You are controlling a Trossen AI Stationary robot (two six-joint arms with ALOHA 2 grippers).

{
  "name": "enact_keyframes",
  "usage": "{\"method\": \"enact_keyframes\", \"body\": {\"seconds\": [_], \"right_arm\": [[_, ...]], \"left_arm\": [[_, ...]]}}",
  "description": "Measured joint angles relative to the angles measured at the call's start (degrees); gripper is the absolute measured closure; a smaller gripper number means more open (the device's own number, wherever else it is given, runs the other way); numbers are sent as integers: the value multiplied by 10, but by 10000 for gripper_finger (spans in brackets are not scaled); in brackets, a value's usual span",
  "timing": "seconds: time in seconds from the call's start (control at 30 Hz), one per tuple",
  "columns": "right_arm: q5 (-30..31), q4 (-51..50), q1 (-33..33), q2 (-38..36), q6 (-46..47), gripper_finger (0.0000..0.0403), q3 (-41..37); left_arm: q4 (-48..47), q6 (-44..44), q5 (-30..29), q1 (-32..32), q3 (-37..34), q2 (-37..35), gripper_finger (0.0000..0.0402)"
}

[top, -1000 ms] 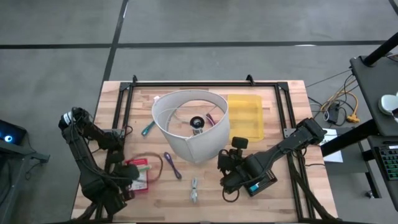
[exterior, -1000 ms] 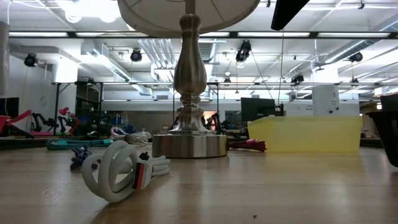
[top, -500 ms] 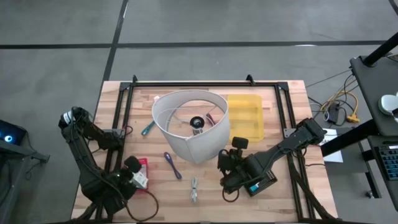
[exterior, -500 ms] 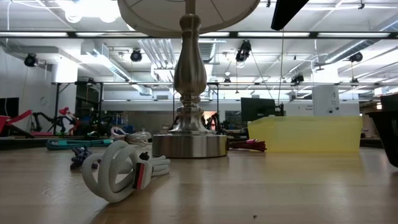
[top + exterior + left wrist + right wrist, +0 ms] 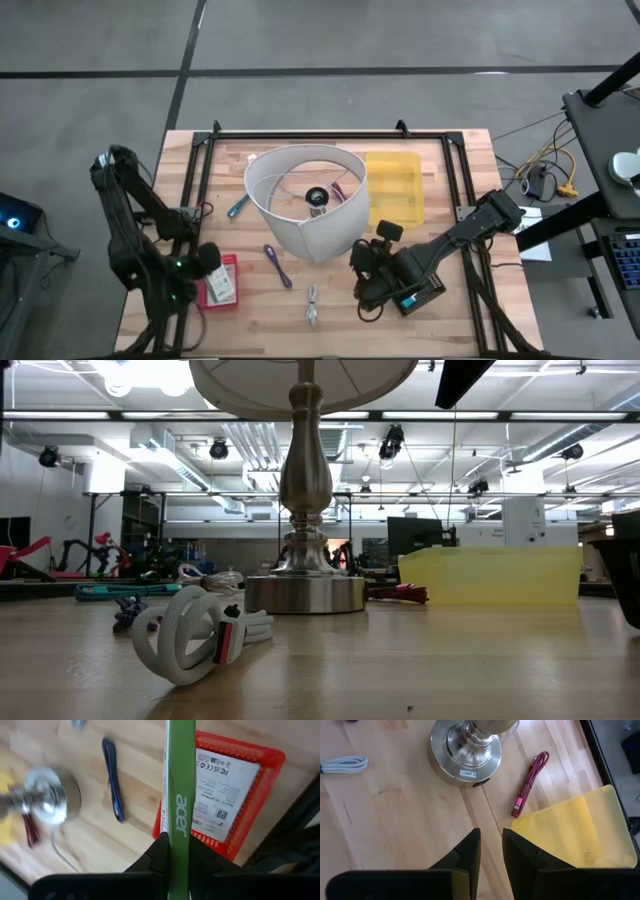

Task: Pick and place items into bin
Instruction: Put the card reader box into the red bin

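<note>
Two arms are in play, and I am starting at the table's left edge. The left gripper [image 5: 179,845] is now riding higher than it was a second ago. It is over the red basket with the white printed box in it. Its fingers are clamped on a flat green strip printed with white lettering [image 5: 181,780], which is hanging over that basket. I am reading that as one item grasped and lifted, with the carry to the basket already done.

Moving right, the dark blue bundled cable is lying where it was on the wood. The small light grey bundled cable is lying just beyond it, also unmoved. Both are waiting for their turn. Next comes the large white open lampshade [image 5: 305,203]. I am judging the strip will not need to go around or over it.

Just past it, the shallow translucent yellow plastic bin [image 5: 374,192] is sitting near the table's far right side, touching the shade's edge as far as I can tell.

Further right, the right gripper [image 5: 491,851] is hovering near the front, unchanged. Its fingers are drawn nearly together and holding nothing, and its camera is looking at the silver lamp base [image 5: 466,751] and a red cable [image 5: 529,785].
</note>
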Motion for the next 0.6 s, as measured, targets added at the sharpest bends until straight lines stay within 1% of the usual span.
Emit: {"method": "enact_keyframes", "body": {"seconds": [0.13, 0.3, 0.6], "right_arm": [[0, 0, 0, 0, 16, 335, 0], [0, 0, 0, 0, 45, 335, 0], [0, 2, 0, 0, 52, 335, 0]], "left_arm": [[21, 56, 17, 0, -52, -41, 382], [69, 123, 28, 0, -102, -68, 382], [130, 130, 41, 0, -141, -83, 377]]}}
